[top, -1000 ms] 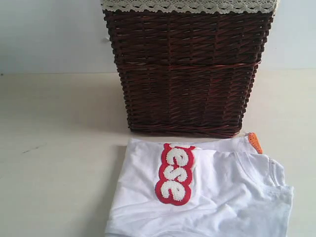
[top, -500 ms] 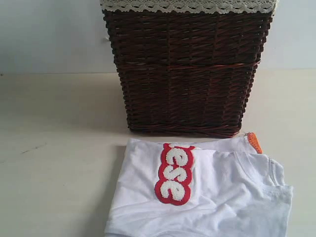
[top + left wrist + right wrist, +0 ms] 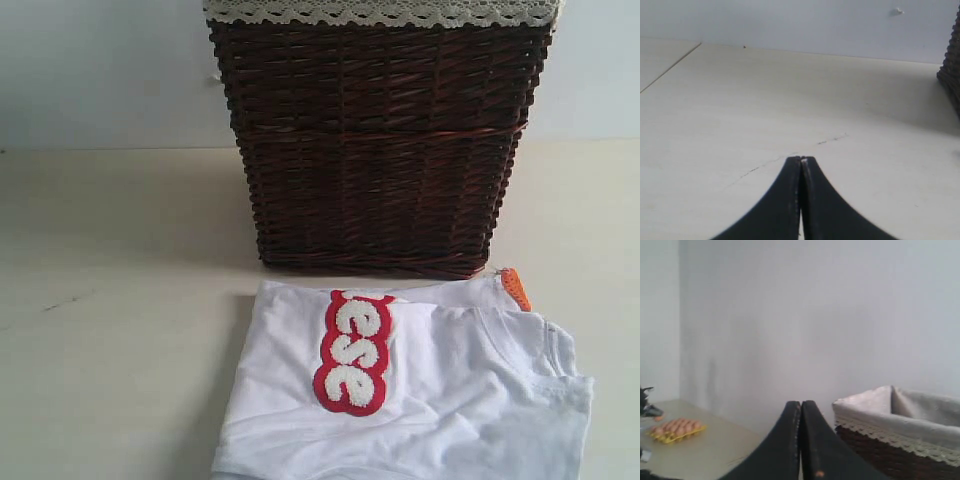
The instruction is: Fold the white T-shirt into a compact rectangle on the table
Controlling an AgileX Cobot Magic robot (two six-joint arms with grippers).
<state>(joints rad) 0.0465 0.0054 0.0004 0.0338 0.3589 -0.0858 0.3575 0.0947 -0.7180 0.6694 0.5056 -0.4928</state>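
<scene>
The white T-shirt (image 3: 420, 390) lies folded on the table (image 3: 110, 300) in front of the wicker basket, with its red-outlined fuzzy lettering (image 3: 353, 352) facing up and an orange tag (image 3: 516, 288) at its far right corner. Neither arm shows in the exterior view. In the left wrist view my left gripper (image 3: 801, 159) is shut with nothing between its black fingers, above bare table. In the right wrist view my right gripper (image 3: 800, 403) is shut and empty, raised and facing the wall beside the basket. The shirt shows in neither wrist view.
A dark brown wicker basket (image 3: 378, 140) with white lace trim and a cloth lining (image 3: 920, 412) stands just behind the shirt. A yellow tray of eggs (image 3: 676, 430) sits on a far surface in the right wrist view. Thin dark scratches (image 3: 832, 139) mark the table.
</scene>
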